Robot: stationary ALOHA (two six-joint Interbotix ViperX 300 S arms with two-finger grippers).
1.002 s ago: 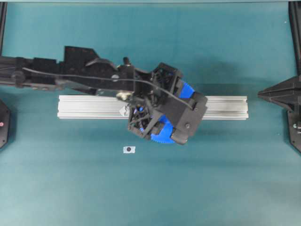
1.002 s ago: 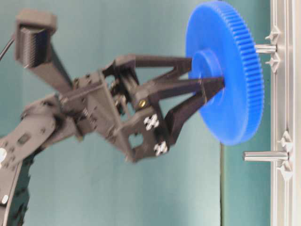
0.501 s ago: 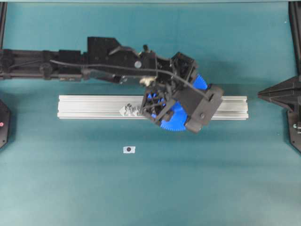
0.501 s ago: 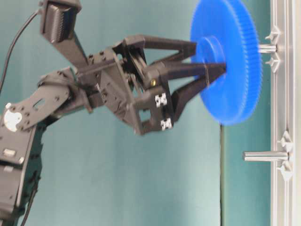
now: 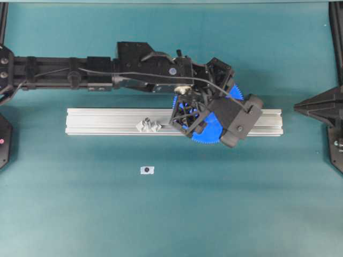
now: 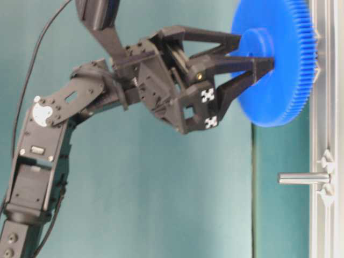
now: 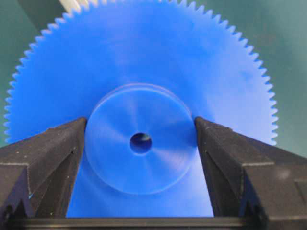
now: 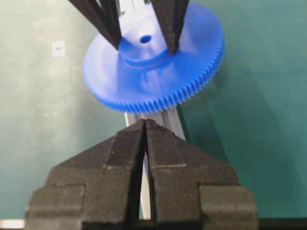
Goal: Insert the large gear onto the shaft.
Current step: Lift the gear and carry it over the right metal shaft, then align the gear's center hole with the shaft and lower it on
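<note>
The flat blue toothed plastic gear (image 6: 274,59), clamped by its hub in the left gripper (image 6: 252,64), covers the right half of the long silver aluminium rail (image 5: 96,122). A slim grey metal pin (image 6: 302,178) juts from the rail, apart from the gear. The teal table (image 5: 171,214) lies open around the rail, bar a small white tag (image 5: 147,169).

The left arm (image 5: 107,75) is reaching across from the left, its left gripper (image 6: 258,67) pointing down with the jaws spread wide and pressing on both sides of a hub. The right gripper (image 8: 145,125) is hanging with its jaws pressed together.
</note>
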